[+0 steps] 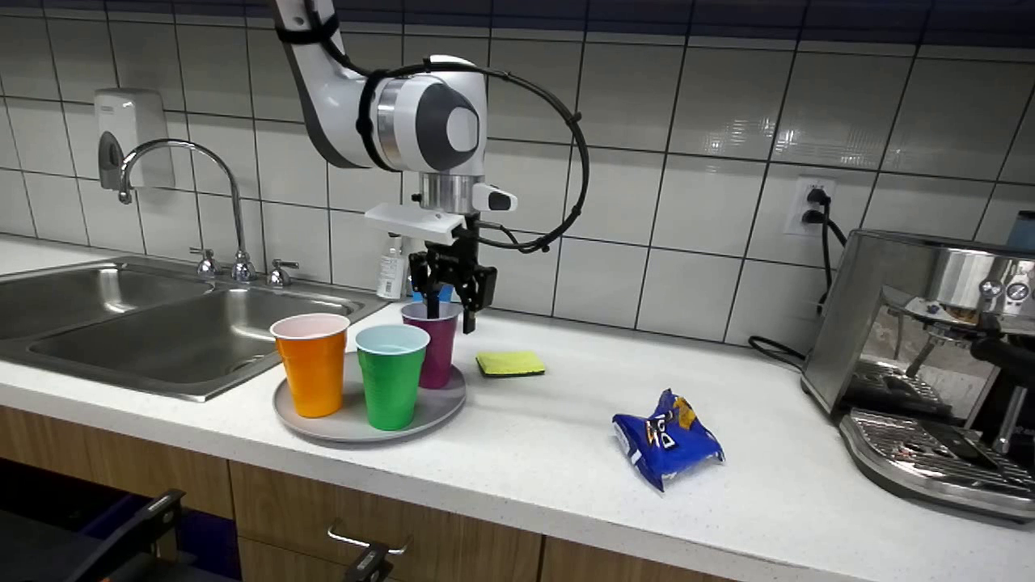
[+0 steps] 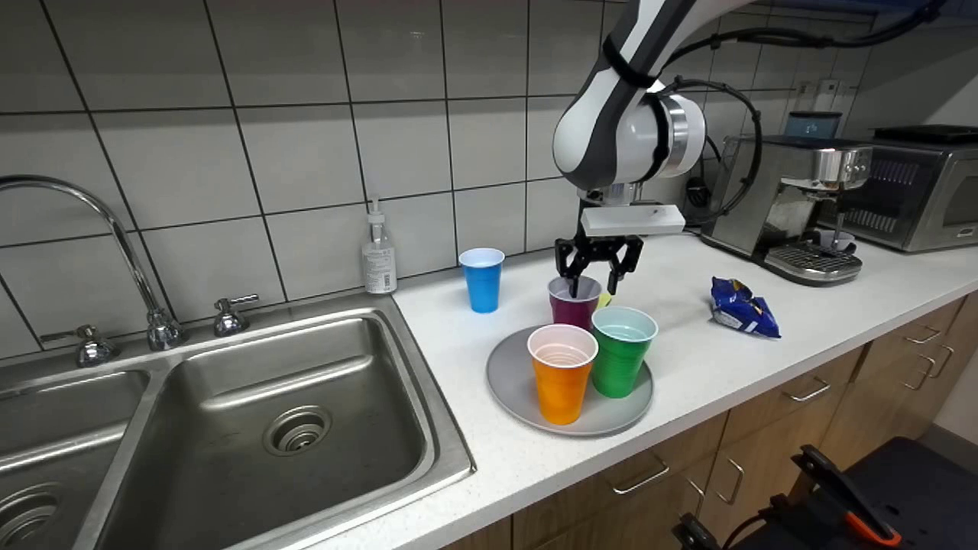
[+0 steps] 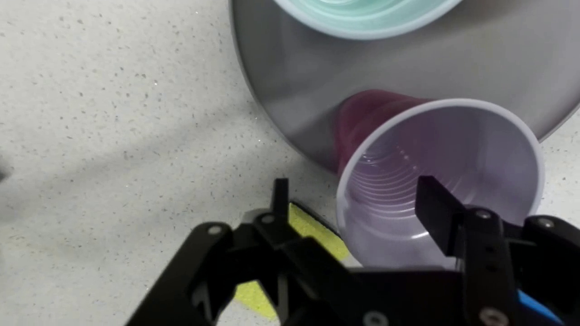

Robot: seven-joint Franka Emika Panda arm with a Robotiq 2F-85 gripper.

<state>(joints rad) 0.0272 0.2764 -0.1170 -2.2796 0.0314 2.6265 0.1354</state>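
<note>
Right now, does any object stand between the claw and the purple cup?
Nothing visible stands between the claw and the purple cup: one finger is in or just over its mouth, the other outside. The green cup is on the same plate, off to the side.

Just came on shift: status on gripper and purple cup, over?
Gripper open, one finger inside purple cup, one outside. Purple cup standing on gray plate. Green cup close by, possibly in the way.

- arm [image 1: 344, 105]: wht shell, dk grey joint caps [image 1: 434, 121], silver rings [image 1: 390, 121]
- blk straps [image 1: 307, 34] around links
- blk cable [image 1: 584, 162], looped, w/ ties
- flat wht box [image 2: 633, 220] at wrist
- fingers [image 3: 437, 215]: matte blk, angular, w/ silver screws [image 3: 494, 316]
</note>
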